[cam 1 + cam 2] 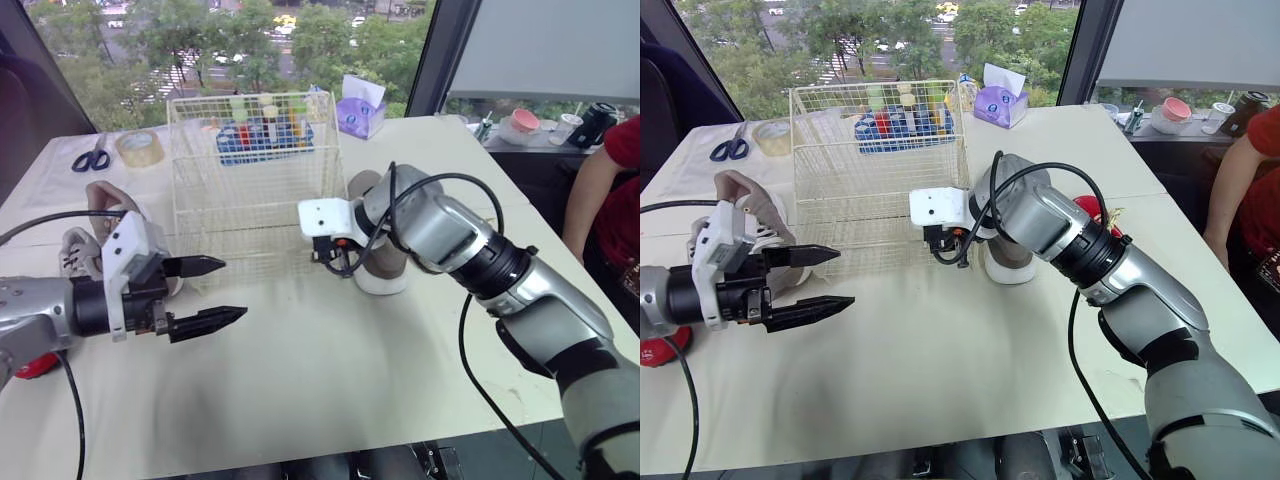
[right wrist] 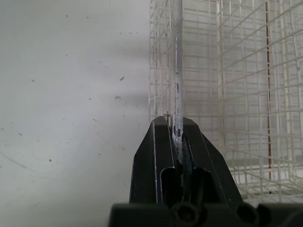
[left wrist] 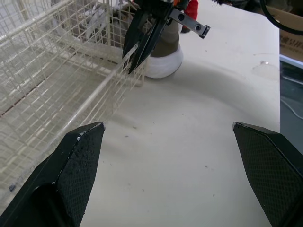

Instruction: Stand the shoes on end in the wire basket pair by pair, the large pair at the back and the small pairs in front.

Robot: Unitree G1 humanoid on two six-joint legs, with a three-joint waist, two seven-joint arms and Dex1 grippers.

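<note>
Across the pale table (image 1: pixel 330 390) nothing is packed yet. The wire basket (image 1: pixel 250 190) stands toward the far side with no shoe in it that I can see; the coloured bottles (image 1: pixel 262 125) seen through its mesh sit behind it. The right gripper (image 2: pixel 173 124) has its fingers pressed together on a wire at the basket's near right corner, pinching the frame. The left gripper (image 1: pixel 232 290) hovers in front of the basket's left side, fingers spread wide and empty. Just right of the basket, behind the right arm, sits a brown shoe (image 1: pixel 385 272) with a white sole. Left of the basket lie a tan shoe (image 1: pixel 105 198) and a smaller pale shoe (image 1: pixel 72 252). A red object (image 1: pixel 35 366) further left may be another; I cannot tell. By my reckoning the whole job lies ahead: large pair to the back, then small pairs in front.
</note>
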